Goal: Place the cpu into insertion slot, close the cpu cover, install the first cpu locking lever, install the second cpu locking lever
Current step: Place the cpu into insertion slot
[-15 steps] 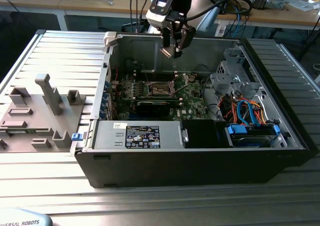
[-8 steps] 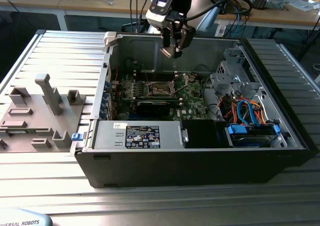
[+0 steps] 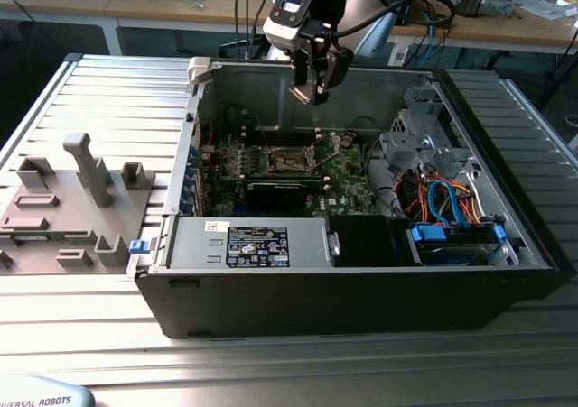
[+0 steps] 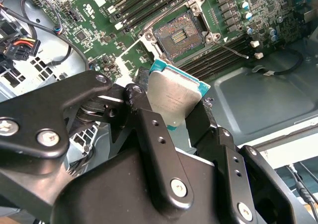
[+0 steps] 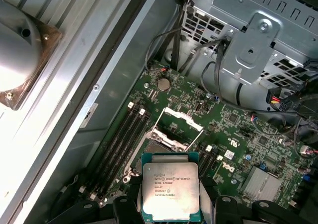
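The jaws are closed on the cpu [image 4: 174, 97], one fingertip [image 4: 140, 92] pressing each of two opposite edges, so the gap between them is no wider than the chip itself. Its silver-grey top faces both wrist cameras, and the green rim of its substrate shows along the free edges. Judge the cpu as light, thin and stiff: it will not bend in the grip. Its smooth metal top gives little friction, though, and its underside contacts are likely delicate. You should therefore take hold at the bare side edges, as here, and never across the two faces. A firm but modest squeeze looks sufficient, since the part has little weight to carry. In the exterior view the cpu hangs in the air inside the open case [image 3: 361, 290], near the rear wall and well above the board [image 5: 238, 149], touching nothing but the jaws. Below it lies the socket [image 4: 181, 35], empty, with its contact field exposed. The cover [image 5: 183, 119] appears swung up and open at the far side of the socket in the first wrist view. A thin wire lever [image 4: 231, 47] lies released beside the socket, pointing away from it across the board. Memory slots run alongside the socket. The case rests on the ribbed metal tabletop [image 3: 271, 362].
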`<action>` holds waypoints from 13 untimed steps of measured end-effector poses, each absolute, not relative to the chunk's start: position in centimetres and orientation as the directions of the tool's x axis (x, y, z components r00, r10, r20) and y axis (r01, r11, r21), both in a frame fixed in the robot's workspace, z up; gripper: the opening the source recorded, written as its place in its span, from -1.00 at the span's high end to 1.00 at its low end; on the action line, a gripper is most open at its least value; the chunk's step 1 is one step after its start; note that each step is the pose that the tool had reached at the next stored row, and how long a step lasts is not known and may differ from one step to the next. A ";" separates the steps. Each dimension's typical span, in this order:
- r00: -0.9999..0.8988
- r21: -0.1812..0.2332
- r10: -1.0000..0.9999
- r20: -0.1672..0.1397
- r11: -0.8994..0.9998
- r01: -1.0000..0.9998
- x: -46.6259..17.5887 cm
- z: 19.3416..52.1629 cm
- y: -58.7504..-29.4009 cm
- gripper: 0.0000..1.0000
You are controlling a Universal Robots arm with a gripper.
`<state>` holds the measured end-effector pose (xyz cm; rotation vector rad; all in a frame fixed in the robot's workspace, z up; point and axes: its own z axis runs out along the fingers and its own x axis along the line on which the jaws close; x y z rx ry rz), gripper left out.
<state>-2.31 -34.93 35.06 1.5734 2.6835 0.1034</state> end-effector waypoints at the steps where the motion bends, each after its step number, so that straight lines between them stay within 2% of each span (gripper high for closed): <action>1: -0.488 0.072 0.873 0.008 0.486 0.871 -2.3 35.1 -34.9 -0.08; 13: -0.481 0.072 0.877 0.008 0.480 0.875 -2.3 35.1 -34.9 -0.08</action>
